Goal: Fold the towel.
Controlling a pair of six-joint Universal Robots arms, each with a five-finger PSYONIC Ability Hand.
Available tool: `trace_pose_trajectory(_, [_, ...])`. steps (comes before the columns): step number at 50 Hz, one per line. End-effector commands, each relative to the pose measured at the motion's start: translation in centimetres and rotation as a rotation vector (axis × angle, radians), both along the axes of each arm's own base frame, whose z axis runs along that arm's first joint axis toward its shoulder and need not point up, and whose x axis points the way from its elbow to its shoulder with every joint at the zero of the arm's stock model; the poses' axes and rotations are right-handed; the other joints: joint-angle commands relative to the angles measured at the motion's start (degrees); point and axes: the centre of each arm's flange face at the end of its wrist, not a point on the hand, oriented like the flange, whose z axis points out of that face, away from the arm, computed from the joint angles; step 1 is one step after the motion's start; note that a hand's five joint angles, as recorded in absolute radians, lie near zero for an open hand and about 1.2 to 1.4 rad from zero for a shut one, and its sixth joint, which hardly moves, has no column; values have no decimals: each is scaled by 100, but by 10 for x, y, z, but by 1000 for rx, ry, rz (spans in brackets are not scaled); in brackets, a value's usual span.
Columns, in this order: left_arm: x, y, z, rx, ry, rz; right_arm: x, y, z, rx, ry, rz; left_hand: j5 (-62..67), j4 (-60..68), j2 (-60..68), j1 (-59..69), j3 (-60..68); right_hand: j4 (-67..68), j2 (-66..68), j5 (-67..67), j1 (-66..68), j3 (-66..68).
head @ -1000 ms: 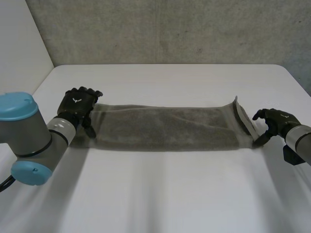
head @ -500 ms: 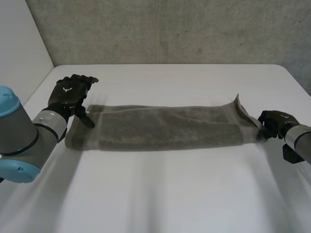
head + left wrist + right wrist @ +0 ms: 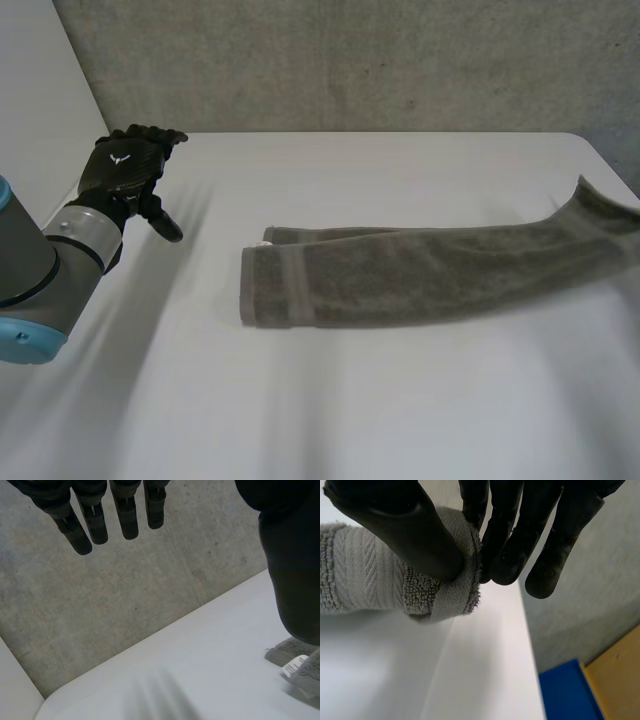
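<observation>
Heads up on where you're at: the towel (image 3: 400,280) is a long narrow strip of grey terry, doubled over lengthwise, stretched from about the middle of the white table (image 3: 350,400) out to its right edge. The short end nearer the middle lies flat, with squared-off corners and a flat woven band running across it just inside the hem. There's a little white label (image 3: 294,665) poking out at the far corner of that end. The other end lifts off the surface in a soft curve as it gets to the right edge.

Your right hand (image 3: 510,540) has that raised end. In the right wrist view the thumb (image 3: 405,525) presses the hem against the fingers, so it's a proper pinch on the cloth. You can see the texture really well there: fuzzy looped pile along the edge, then a smooth band with a herringbone weave, all bunched into a rounded roll under the thumb.

Your left hand (image 3: 122,172) is up by the table's far left corner, well apart from the towel and holding nothing. In its own wrist view the fingers (image 3: 125,515) hang out straight and relaxed, with the thumb off to one side and the labelled towel corner sitting beyond the thumb.

Behind the table is a rough, mottled concrete wall (image 3: 350,60); the tabletop itself is smooth and matte.
</observation>
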Motion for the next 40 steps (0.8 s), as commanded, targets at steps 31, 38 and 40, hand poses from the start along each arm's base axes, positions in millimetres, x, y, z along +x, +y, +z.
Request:
trace_pose_trajectory(31, [-6, 2, -2, 2, -3, -8, 381, 190, -29, -117, -8, 873, -1248, -520, -457, -522, -405, 312, 484, 428, 309, 318])
trace_pose_trajectory(38, [-7, 2, -4, 4, -5, -12, 384, 187, -15, -154, -36, 859, -1248, -520, -457, -522, -405, 312, 484, 428, 309, 318])
trace_pose_trajectory(40, [-9, 3, -4, 4, -5, -17, 385, 185, -12, -171, -39, 845, -1248, -520, -457, -522, -405, 312, 484, 428, 309, 318])
